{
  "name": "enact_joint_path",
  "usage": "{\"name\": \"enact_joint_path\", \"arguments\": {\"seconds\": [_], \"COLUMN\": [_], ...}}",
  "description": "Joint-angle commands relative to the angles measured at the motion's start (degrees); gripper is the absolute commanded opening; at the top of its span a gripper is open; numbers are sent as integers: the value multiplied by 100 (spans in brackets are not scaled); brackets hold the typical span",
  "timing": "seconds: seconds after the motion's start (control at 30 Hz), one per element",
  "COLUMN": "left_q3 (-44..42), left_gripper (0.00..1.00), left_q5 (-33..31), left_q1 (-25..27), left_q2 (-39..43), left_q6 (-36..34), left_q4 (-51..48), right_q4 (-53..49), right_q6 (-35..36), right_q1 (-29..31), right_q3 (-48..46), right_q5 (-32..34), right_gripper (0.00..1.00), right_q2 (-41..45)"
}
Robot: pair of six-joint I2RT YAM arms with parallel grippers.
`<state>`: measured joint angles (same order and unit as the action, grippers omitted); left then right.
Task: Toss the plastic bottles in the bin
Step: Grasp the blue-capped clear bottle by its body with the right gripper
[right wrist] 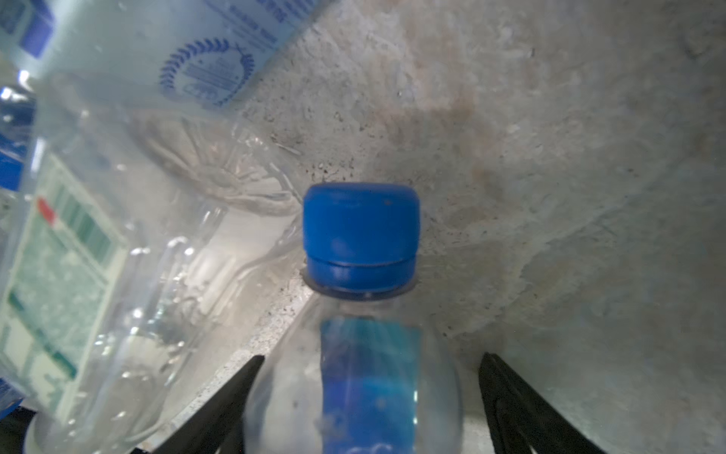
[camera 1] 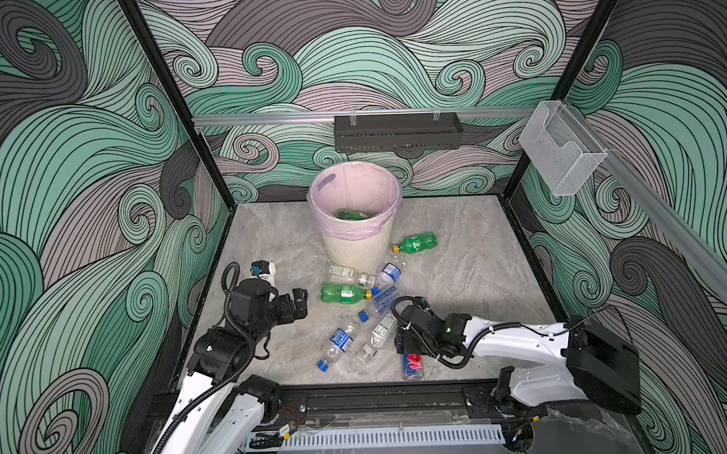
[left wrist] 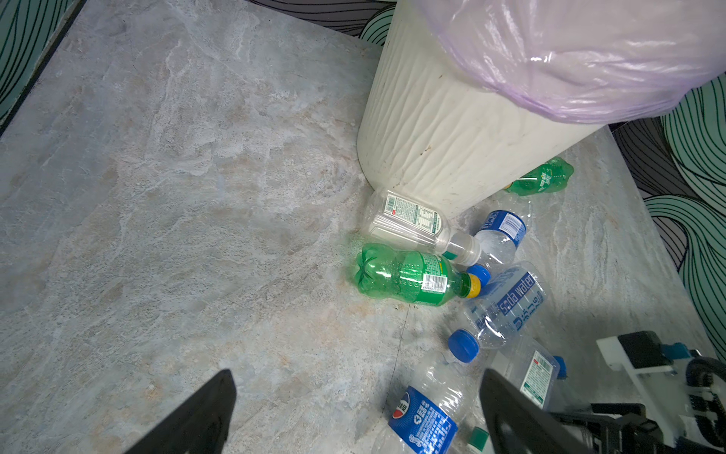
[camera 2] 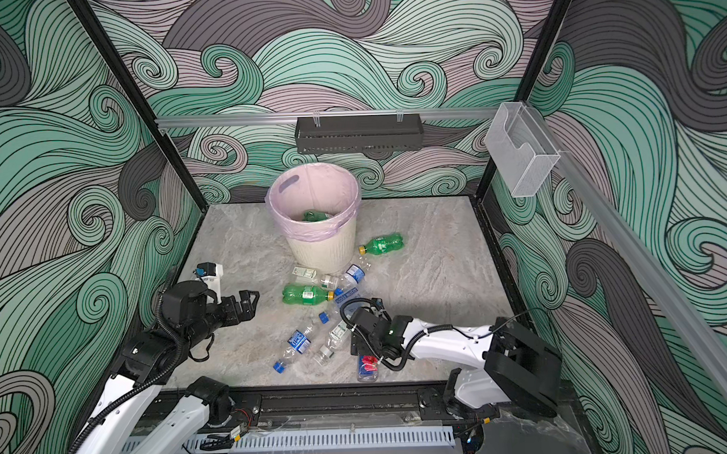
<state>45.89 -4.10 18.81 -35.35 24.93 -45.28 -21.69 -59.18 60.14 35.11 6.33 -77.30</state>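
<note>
The bin (camera 1: 354,253) (camera 2: 319,252) stands at the back middle of the table, with a green bottle (camera 1: 351,214) inside it. Several plastic bottles lie in front of it: a green one (camera 1: 343,293) (left wrist: 408,275), a clear one (camera 1: 347,273) and a blue-labelled one (camera 1: 339,341). Another green bottle (camera 1: 416,243) lies to the bin's right. My right gripper (right wrist: 372,355) (camera 1: 407,347) is down on a clear blue-capped bottle (right wrist: 361,236) (camera 1: 413,364); the jaws straddle it, one finger touching, the other apart. My left gripper (left wrist: 357,373) (camera 1: 300,301) hangs open and empty, left of the bottles.
A black perforated tray (camera 1: 398,132) hangs on the back wall rail. A silver-grey mesh basket (camera 1: 561,154) is mounted on the right wall. Patterned walls close in the table at the left, back and right. A black rail (camera 1: 380,396) runs along the front edge.
</note>
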Motion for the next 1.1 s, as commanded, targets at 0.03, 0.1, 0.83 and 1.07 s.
{"name": "enact_joint_path", "arguments": {"seconds": [0.03,0.1,0.83,1.07], "left_q3": [-11,-26,-115,-150], "left_gripper": [99,99,97,96], "left_q5": [-52,-25,267,330], "left_q1": [-39,-35,-35,-37], "left_q2": [54,44,-116,-171], "left_q6": [46,60,227,299], "left_q4": [-131,-105,28,1], "right_q4": [-579,-765,-389,-703], "right_q6": [364,550,1175,1351], "right_q1": [-140,-211,-705,-708], "right_q3": [5,-11,-371,-194], "right_q5": [315,360,-448,-294], "right_gripper": [78,74,66,47], "right_q2": [350,542,396,499]}}
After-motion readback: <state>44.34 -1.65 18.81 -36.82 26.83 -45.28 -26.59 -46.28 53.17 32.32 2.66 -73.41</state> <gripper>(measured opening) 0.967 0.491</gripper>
